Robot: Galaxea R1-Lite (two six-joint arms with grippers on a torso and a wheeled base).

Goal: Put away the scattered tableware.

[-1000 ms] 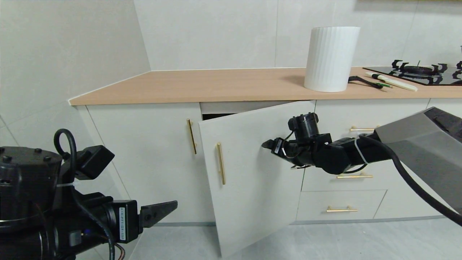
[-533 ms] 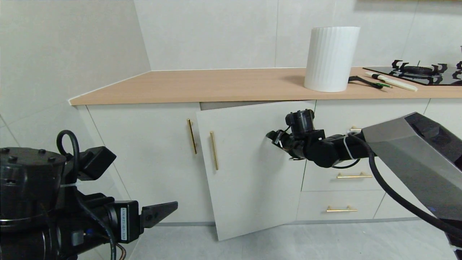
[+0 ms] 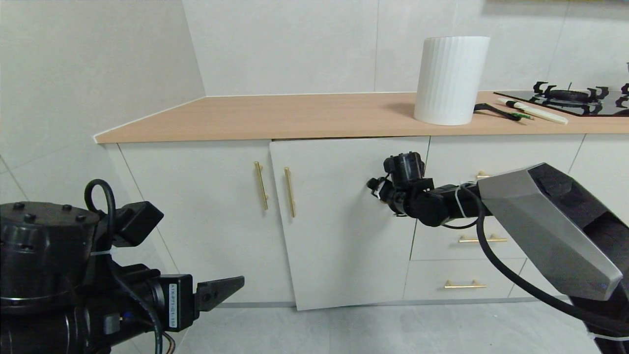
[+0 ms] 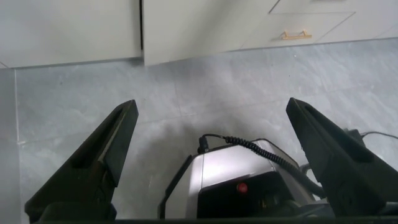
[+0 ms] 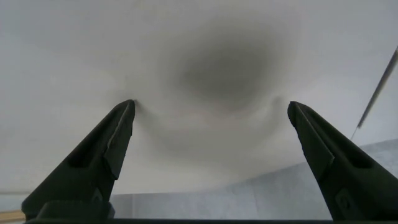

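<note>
Pressing against a pale cabinet door (image 3: 344, 221), the right claw (image 3: 373, 186) reaches in from the robot's right, below the wooden surface (image 3: 295, 115). In the right wrist view this claw (image 5: 211, 109) is spread wide and holds nothing. Its two dark fingers (image 5: 106, 155) stand far apart, and each tip meets its own shadow on the door panel (image 5: 211, 62), which indicates contact. The door lies almost flush with the neighbouring fronts. Its brass handle (image 3: 290, 191) stands upright just beside the matching handle (image 3: 260, 186) of the door to its left.

The left claw (image 3: 231, 285) sits low at the robot's left, well apart from the cabinets. The left wrist view shows this claw (image 4: 211, 109) likewise wide and empty, above the grey tiled floor (image 4: 205, 93).

The tableware lies on the surface, between a tall white ribbed container (image 3: 451, 81) and a black gas hob (image 3: 572, 101). A black-handled utensil (image 3: 494, 110) lies just beside the container's base. A cream-coloured utensil (image 3: 535, 112) lies next to it, near the edge of the hob. Whether the two utensils touch cannot be told. Drawers with brass pulls (image 3: 466, 284) sit below this part of the surface, behind the right arm.
</note>
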